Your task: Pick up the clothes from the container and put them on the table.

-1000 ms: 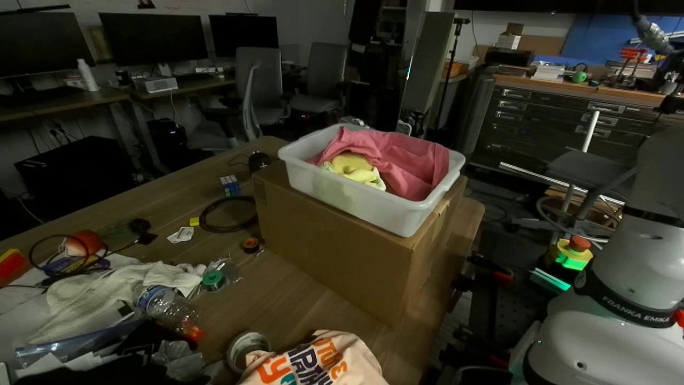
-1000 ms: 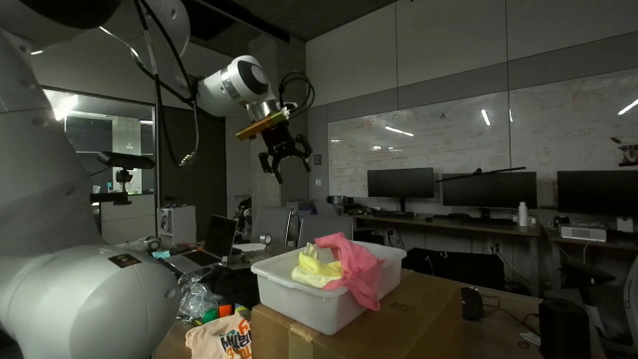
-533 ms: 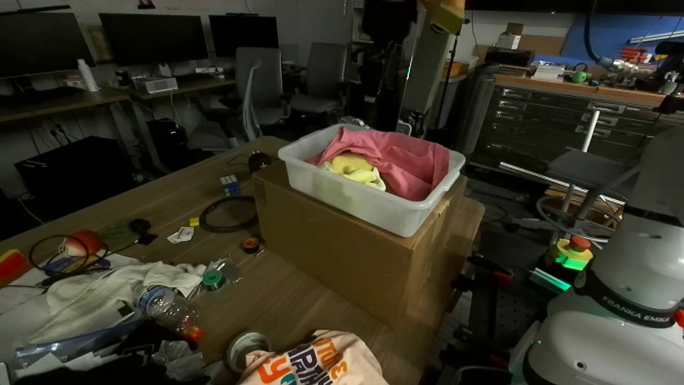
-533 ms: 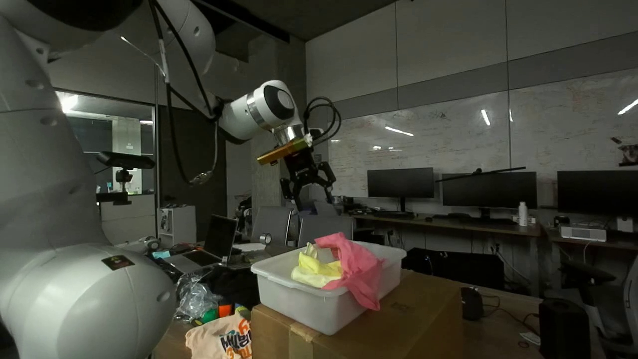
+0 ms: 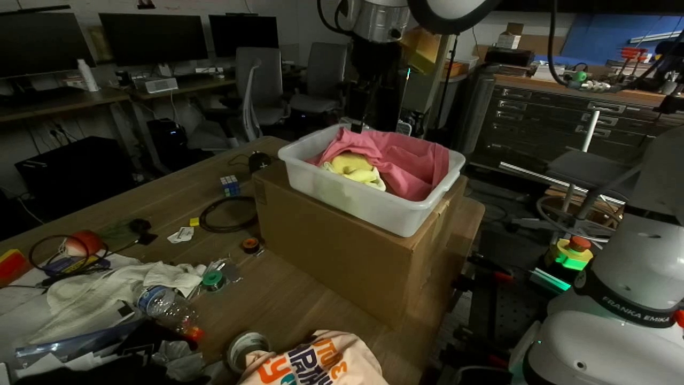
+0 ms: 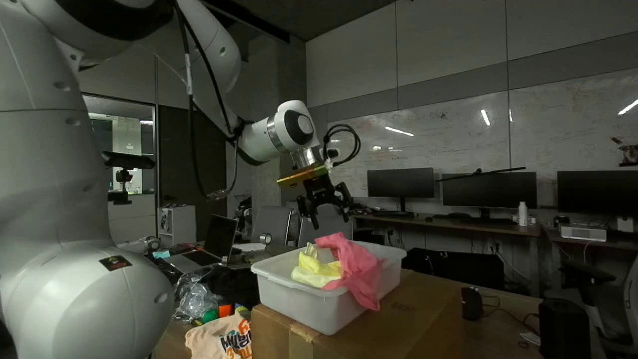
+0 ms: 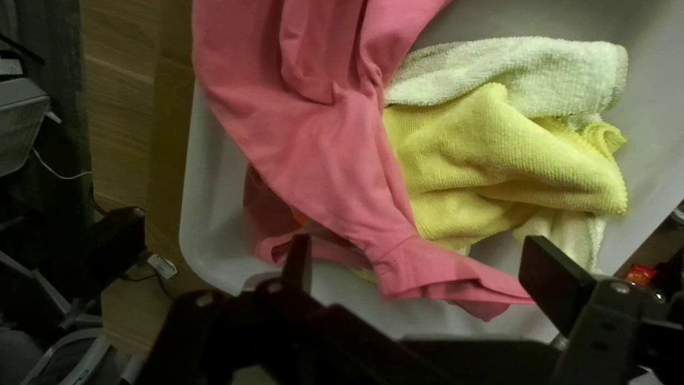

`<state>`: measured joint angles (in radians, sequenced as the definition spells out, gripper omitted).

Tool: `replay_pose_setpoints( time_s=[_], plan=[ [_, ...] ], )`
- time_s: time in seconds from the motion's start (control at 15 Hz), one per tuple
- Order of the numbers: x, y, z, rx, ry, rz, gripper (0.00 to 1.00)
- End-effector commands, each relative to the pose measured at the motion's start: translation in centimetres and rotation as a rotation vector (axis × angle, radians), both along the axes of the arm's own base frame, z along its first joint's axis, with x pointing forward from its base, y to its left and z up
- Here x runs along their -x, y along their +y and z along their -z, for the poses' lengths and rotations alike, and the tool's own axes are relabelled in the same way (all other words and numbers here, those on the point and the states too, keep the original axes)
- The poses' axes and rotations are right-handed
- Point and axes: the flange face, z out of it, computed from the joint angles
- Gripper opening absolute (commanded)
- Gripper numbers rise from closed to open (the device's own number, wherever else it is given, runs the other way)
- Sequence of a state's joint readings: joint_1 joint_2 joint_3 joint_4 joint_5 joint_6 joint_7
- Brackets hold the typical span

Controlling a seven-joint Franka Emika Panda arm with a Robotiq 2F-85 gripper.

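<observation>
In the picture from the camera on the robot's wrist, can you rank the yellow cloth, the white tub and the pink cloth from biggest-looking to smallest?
1. White tub, running out of the picture
2. Pink cloth, cut off at the top
3. Yellow cloth

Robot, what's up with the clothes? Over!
Gripper open, empty, above white container. Pink garment and yellow cloth inside, pink partly hanging out. Nothing seen blocking.

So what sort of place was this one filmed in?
Most likely a lab or office-like workroom: there's a marked-up whiteboard on the wall, a row of monitors, and a large bank of drawers.
</observation>
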<state>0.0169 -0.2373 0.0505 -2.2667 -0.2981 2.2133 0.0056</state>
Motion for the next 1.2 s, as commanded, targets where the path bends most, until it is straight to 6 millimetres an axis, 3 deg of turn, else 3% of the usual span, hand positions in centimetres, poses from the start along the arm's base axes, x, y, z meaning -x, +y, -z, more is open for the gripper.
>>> replay_pose_setpoints(
  time_s=[0.0,0.47,1.13],
  plan=[
    [-1.5,-1.1,1.6,-0.012,0.004,-0.034,1.00],
    [-2.6,-1.0,5.2,-0.013,0.053,-0.129,1.00],
    [-3.4,-2.8,8.2,0.018,0.065,-0.113,1.00]
  ],
)
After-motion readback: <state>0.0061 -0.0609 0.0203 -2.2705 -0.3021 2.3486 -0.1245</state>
